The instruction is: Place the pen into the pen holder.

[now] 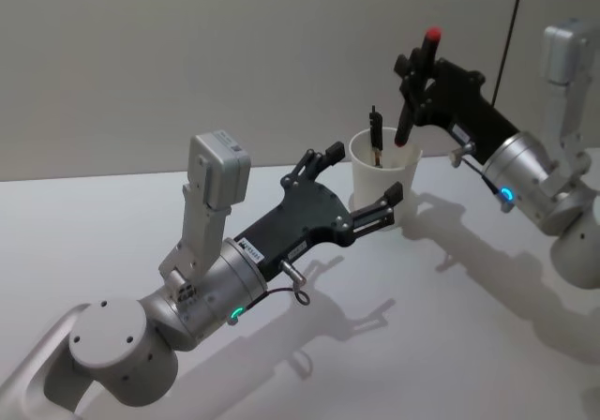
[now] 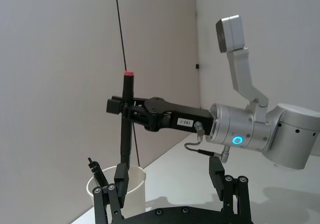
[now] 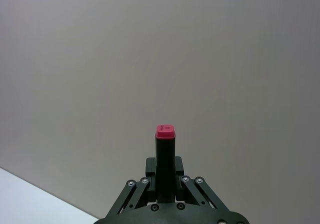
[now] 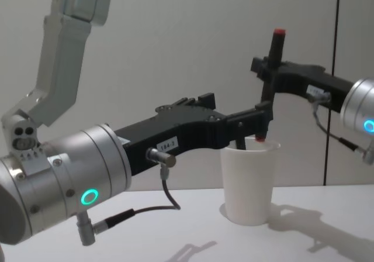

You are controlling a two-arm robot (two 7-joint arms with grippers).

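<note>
The pen (image 1: 404,125) is black with a red cap and stands nearly upright. My right gripper (image 1: 412,78) is shut on its upper half. Its lower end dips into the mouth of the pen holder (image 1: 403,181), a white paper cup on the table. The left wrist view shows the pen (image 2: 123,139) held by the right gripper (image 2: 125,106) above the cup (image 2: 135,194). In the right wrist view the red cap of the pen (image 3: 165,144) rises between the shut fingers. My left gripper (image 1: 364,172) is open beside the cup, one finger near its rim.
A second black pen (image 1: 376,134) leans inside the cup. A thin dark cable (image 1: 511,26) hangs down the wall behind the right arm. White tabletop (image 1: 450,345) spreads in front of the cup, with a grey wall close behind.
</note>
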